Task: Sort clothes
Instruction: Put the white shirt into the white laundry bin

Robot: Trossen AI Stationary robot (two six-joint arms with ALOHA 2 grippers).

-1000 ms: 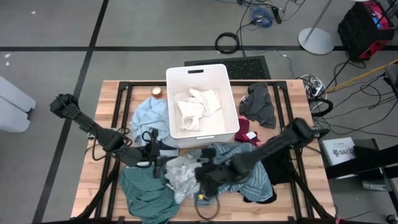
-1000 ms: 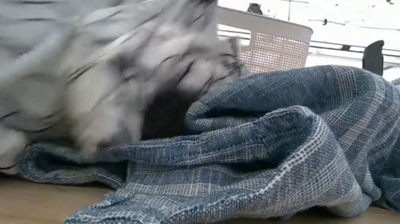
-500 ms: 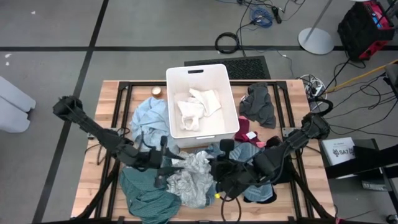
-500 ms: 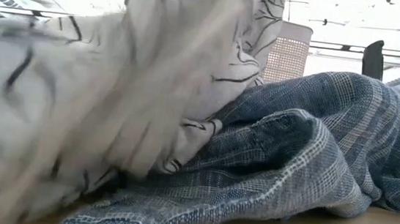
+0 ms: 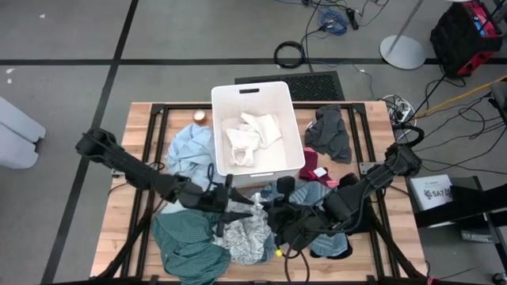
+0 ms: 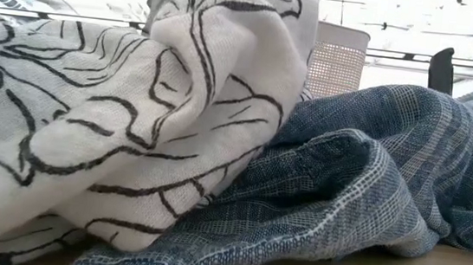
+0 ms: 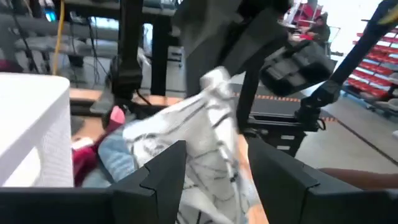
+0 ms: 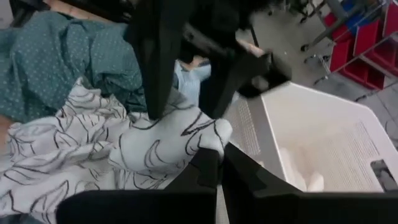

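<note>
The white garment with black line pattern (image 8: 93, 143) is bunched up near the table's front middle (image 5: 247, 236). My right gripper (image 8: 219, 158) is shut on its raised peak. My left gripper (image 7: 214, 155) is open and level, coming from the table's left (image 5: 236, 207). Its fingers stand on either side of the hanging cloth (image 7: 211, 124); I cannot tell whether they touch it. A blue-grey striped garment (image 6: 362, 179) lies under and beside the white one. A teal garment (image 5: 186, 245) lies at the front left. My right gripper pinches a bunched fold at the white patterned garment's topmost point (image 8: 205, 138) between its two fingers, slanting down from the table's right. The cloth hangs below the fingers. Its lower part rests on the striped garment and the table (image 6: 54, 219).
The white bin (image 5: 226, 107) stands at the far middle with white pieces inside. A light blue garment (image 5: 190, 149) lies left of it; a dark grey one (image 5: 331, 133) and a maroon one (image 5: 310, 170) lie to its right. A black piece (image 5: 360, 214) lies under the right arm.
My right gripper has risen and gone a little toward the table's right edge with the white patterned garment, drawing its top up into a peak while its lower part stays down. My left gripper has gone toward the right edge, up to that peak, and has tipped level.
</note>
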